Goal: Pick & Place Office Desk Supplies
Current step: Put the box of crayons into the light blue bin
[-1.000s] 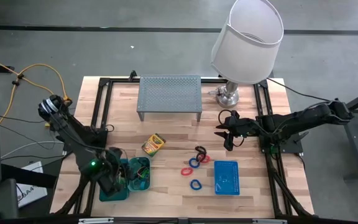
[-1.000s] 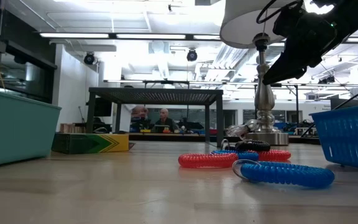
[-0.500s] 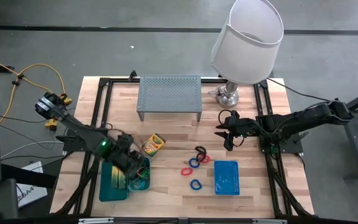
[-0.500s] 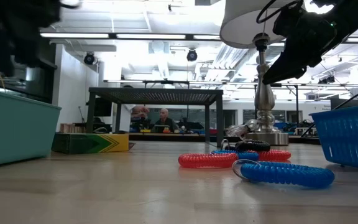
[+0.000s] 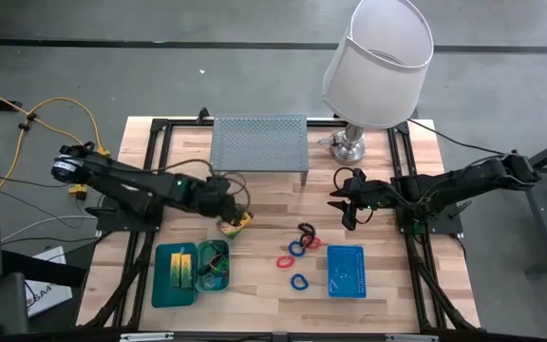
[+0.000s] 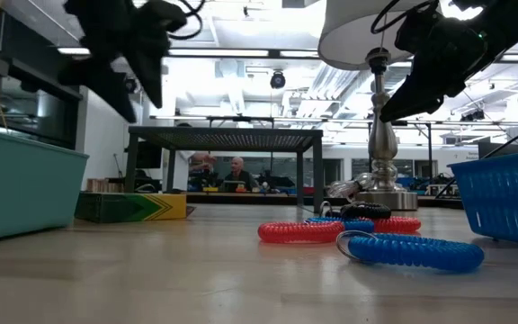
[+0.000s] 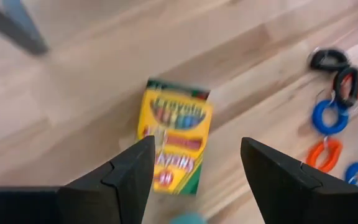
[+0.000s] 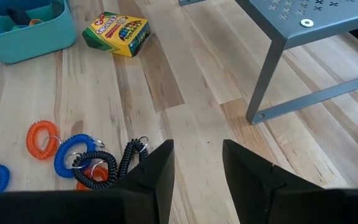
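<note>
Hovering over the crayon box, the left gripper has its fingers partly open w/ nothing between them; in the left wrist view we see the crayon box lying flat on the wood, framed by the two dark fingers, and apart from them. We place that box near the table's middle, just in front of the grey riser shelf and beside the teal trays. Those trays sit at the front-left, holding yellow-green blocks and some small bits we can't quite make out (possibly cords or clips). The right gripper hangs above the table right of centre, near the lamp base, fingers parted and empty. The band loops lie in a loose cluster btw. the crayon box and the blue mesh basket: black and red ones at the far end, blue and red in the middle, one blue loop nearest the front edge. From the low view we see the loops resting flat on the tabletop, the basket at the right edge, a teal tray wall at the left. People sit in the room beyond the shelf.
</note>
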You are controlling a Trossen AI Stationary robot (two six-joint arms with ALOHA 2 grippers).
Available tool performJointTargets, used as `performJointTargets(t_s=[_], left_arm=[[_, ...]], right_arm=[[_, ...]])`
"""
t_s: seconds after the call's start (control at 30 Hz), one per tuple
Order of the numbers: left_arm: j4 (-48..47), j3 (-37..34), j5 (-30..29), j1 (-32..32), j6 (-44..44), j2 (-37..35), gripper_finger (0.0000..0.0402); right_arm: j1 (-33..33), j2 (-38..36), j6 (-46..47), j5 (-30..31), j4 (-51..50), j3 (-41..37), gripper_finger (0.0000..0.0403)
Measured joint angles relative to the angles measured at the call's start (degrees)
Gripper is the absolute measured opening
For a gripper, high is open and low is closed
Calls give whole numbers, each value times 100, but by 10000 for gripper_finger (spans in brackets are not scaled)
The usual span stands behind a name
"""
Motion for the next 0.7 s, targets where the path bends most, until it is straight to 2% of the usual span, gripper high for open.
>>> performJointTargets(t_s=[0.17,0.33,0.7], left_arm=[[46,0,34,376,209,79,230],[74,2,537,608,189,371,230],[356,1,1125,989,320,972,230]], right_arm=[[0,0,0,0,-2,0,124],[0,-1,0,0,1,0,124],[-2,-2,0,0,37,0,124]])
